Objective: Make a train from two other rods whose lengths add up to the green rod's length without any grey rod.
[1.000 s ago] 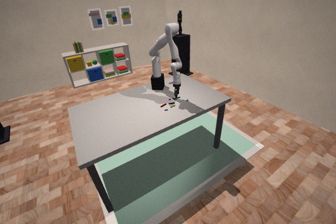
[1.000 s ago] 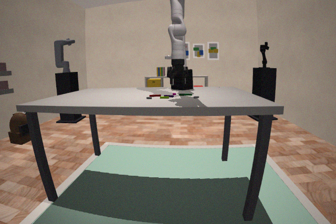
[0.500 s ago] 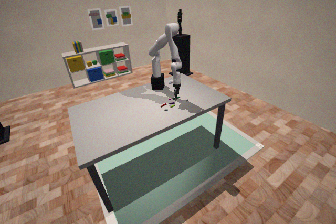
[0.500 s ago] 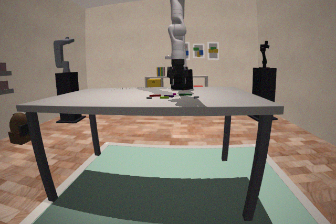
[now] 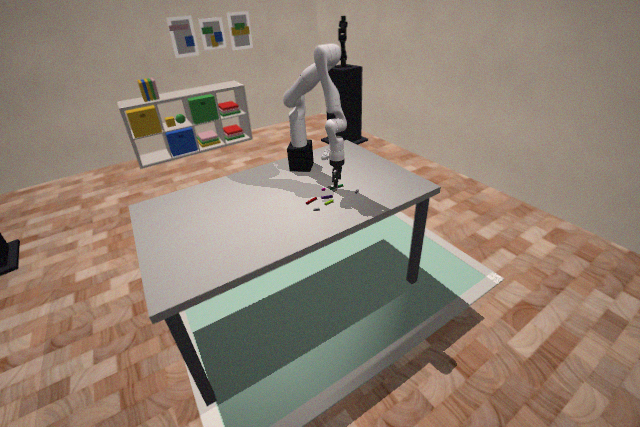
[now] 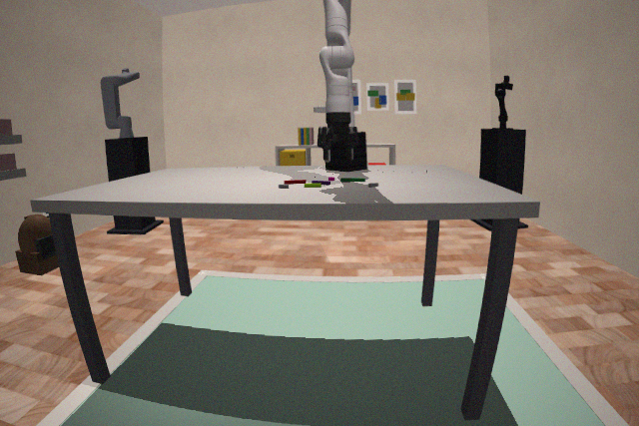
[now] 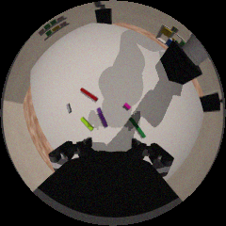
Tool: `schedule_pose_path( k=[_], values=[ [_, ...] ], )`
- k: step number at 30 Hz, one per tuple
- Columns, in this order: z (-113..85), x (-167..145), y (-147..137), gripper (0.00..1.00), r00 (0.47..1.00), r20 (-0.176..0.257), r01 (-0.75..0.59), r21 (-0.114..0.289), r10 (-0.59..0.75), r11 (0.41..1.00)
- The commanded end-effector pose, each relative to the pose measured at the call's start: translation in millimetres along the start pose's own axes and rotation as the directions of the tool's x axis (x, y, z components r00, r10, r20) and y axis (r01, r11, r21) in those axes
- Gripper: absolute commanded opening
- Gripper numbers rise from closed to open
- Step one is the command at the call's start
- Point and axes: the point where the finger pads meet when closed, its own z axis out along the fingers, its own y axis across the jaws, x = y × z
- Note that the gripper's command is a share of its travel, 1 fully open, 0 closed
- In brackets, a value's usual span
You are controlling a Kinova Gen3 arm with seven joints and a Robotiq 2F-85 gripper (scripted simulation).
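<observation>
Purple rod [image 7: 102, 117] lies between lime rod [image 7: 87, 123] and open pincer [image 7: 113, 147].

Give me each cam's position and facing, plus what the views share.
Top: high off one table corner, looking down across it; whole arm shows.
Exterior: low, at the table edge opposite the base, facing the arm head-on; arm and open gripper show.
Wrist: on the gripper, looking down; the dark gripper and the arm's base show.
Shared: all three catch the red rod, purple rod and green rod.
</observation>
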Motion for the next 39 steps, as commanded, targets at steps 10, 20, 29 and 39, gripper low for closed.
schedule_pose_path(
  k=[10, 20, 29, 39],
  values=[
    [0.2, 2.4, 0.7, 1.0, 0.996, -0.007, -0.084, -0.002, 0.084, 0.996],
    [2.3, 10.7, 4.2, 1.0, 0.928, -0.035, -0.371, -0.001, 0.371, 0.928],
    [3.8, 17.0, 7.6, 1.0, 0.757, -0.054, -0.651, 0.014, 0.651, 0.759],
    [4.7, 20.3, 10.6, 1.0, 0.293, -0.05, -0.954, 0.046, 0.955, 0.296]
  ],
)
